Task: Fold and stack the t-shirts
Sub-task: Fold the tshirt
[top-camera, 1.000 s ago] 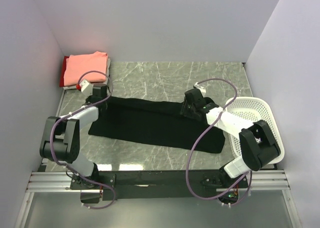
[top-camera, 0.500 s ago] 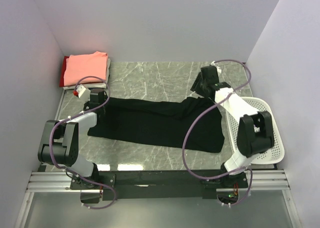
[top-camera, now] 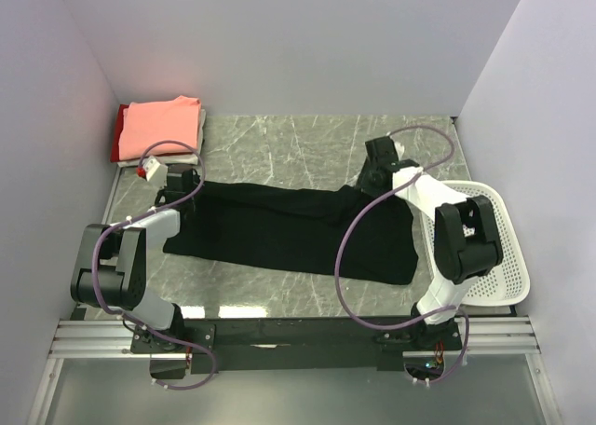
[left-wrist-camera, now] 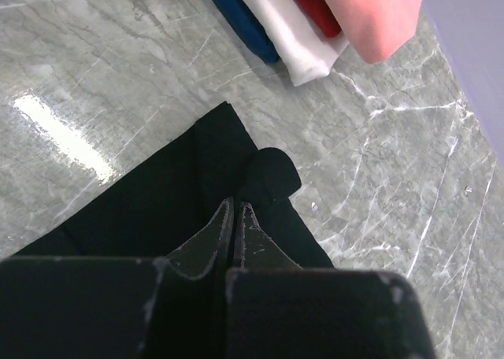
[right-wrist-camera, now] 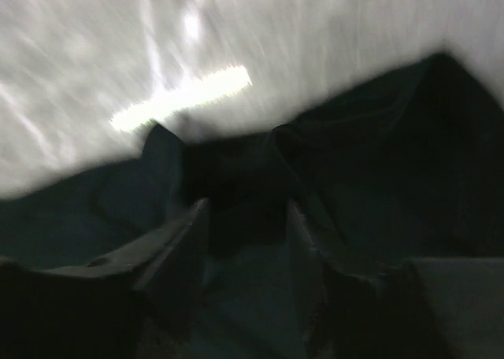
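The large black t-shirt (top-camera: 289,234) lies spread across the marble table. My left gripper (top-camera: 179,185) sits at its far left corner. In the left wrist view the left gripper (left-wrist-camera: 235,204) is shut, with a small fold of the black cloth (left-wrist-camera: 269,174) at its tips. My right gripper (top-camera: 372,178) is at the shirt's far right edge. In the blurred right wrist view the right gripper (right-wrist-camera: 246,205) stands open low over bunched black cloth (right-wrist-camera: 394,154). A folded stack topped by a salmon-pink shirt (top-camera: 163,125) lies at the far left corner.
The stack shows pink (left-wrist-camera: 370,12), red (left-wrist-camera: 315,9), white (left-wrist-camera: 283,28) and blue (left-wrist-camera: 236,12) layers. A white mesh basket (top-camera: 507,248) stands at the right edge, by the right arm. Walls close in the table on three sides.
My right gripper swung from the shirt's middle out to its far right edge, then dropped slightly. The left gripper shifted a little and stays at its corner.
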Motion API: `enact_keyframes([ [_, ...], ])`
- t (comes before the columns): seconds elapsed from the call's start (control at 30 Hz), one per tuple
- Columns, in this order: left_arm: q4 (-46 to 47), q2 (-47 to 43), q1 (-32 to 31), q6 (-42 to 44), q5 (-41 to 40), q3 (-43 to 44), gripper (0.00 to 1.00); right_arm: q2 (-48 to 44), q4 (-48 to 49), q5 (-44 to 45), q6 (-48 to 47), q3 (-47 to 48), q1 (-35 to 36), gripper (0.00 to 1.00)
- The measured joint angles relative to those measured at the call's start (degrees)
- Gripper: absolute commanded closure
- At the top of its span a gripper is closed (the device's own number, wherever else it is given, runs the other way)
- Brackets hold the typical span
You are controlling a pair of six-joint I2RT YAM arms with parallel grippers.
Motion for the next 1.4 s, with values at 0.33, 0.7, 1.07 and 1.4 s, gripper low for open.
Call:
enact_keyframes([
  [0.33,0.0,0.0,0.3,0.0,0.5,0.0,0.99,-10.7,0.7,-3.0,0.3,-16.0,0.7,0.91],
  [0.7,0.8,0.0,1.8,0.0,2.0,-1.9,0.99,-24.0,2.6,-4.9,2.3,-25.4,0.7,0.51],
  [1.07,1.2,0.1,2.3,0.0,3.3,-1.9,0.99,-16.1,5.4,-8.1,2.2,-22.3,0.7,0.46],
  [1.4,1.2,0.2,2.3,0.0,3.6,-1.9,0.99,-10.5,6.0,-6.4,1.4,-19.0,0.7,1.0],
])
